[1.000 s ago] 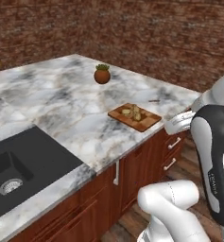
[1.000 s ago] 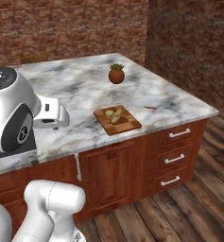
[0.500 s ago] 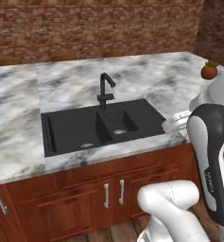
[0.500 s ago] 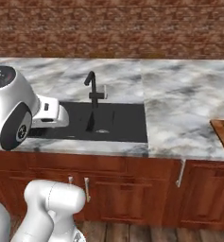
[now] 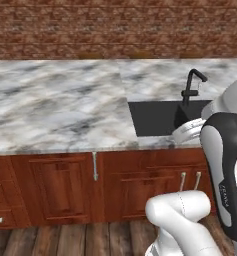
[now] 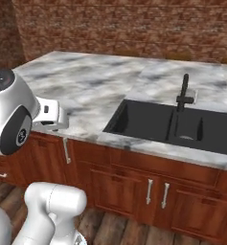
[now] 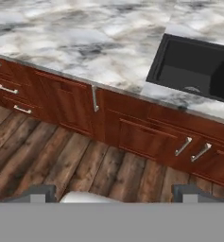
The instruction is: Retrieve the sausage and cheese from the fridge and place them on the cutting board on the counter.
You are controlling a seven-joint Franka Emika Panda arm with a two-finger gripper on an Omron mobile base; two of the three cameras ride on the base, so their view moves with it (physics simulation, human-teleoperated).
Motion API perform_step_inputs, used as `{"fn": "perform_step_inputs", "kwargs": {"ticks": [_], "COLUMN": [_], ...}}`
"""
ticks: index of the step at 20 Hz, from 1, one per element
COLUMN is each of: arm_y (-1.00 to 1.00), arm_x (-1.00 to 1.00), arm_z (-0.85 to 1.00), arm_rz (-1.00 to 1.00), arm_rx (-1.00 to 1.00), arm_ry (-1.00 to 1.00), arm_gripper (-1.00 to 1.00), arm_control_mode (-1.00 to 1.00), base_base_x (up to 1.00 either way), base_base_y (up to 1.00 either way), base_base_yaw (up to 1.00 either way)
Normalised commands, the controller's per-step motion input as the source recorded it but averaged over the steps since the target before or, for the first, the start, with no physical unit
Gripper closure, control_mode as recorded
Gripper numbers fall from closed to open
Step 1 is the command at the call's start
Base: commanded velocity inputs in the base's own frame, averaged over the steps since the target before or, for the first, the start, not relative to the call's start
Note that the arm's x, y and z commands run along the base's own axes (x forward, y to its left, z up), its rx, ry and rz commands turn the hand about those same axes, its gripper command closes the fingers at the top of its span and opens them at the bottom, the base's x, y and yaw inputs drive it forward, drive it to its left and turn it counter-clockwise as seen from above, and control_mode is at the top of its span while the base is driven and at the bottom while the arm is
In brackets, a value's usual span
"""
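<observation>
Travel phase by the look of it — the base is driving and turning in front of the table, a marble top over red-brown cabinets, with a black sink set into it and a dark faucet standing at the sink's back edge. Nothing of the fridge, sausage, cheese or cutting board can be made out here, so where they sit can't be told from this spot.

The hand is pointed down past the table's front edge, left of the sink, toward the cabinet doors and the plank floor. Its two tips are spread well apart at the bottom of the hand view and nothing is held between them.

Judging by that, the fetch step is not yet begun — the fridge has to be found and faced first, then its door pulled by the bar handle before anything can be picked.
</observation>
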Motion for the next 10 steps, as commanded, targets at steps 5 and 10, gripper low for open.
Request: {"fn": "perform_step_inputs", "kwargs": {"ticks": [5, 10], "arm_y": [0.0, 0.0], "arm_x": [0.0, 0.0], "arm_z": [0.0, 0.0], "arm_rz": [0.0, 0.0], "arm_rx": [0.0, 0.0], "arm_ry": [0.0, 0.0], "arm_gripper": [-1.0, -1.0], "arm_control_mode": [1.0, 1.0], "base_base_x": [0.33, 0.2], "base_base_y": [1.0, 1.0], "base_base_yaw": [0.12, 0.05]}}
